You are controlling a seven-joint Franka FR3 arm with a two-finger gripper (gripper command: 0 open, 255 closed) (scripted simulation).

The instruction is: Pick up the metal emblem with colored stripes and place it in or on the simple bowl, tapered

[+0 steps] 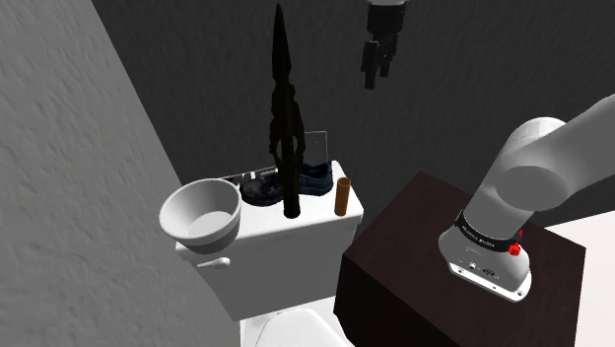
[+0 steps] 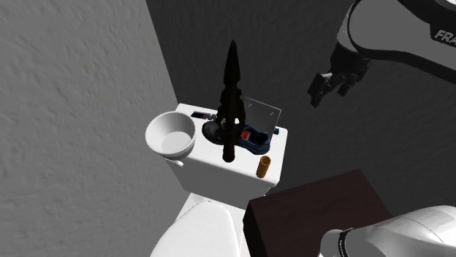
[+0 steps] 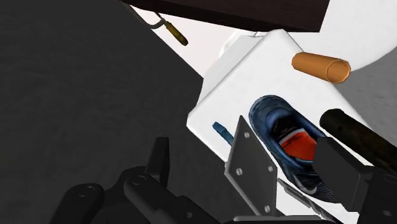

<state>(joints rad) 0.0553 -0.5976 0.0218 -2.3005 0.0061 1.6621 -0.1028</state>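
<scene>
The emblem is a small flat dark piece with coloured stripes. It lies at the back of the white toilet tank, just behind the bowl. In the shoulder view the emblem is a thin strip. The pale tapered bowl stands upright at the tank's end, with nothing in it. My black gripper hangs high above the tank's other end, well away from both. The gripper is open, and in the wrist view its fingers stand apart with nothing between them.
On the tank stand a tall black spike, a blue shoe, a grey square plate with screws and a brown cylinder. The dark stand is beside the tank. Grey walls close in behind and on the shoulder view's left.
</scene>
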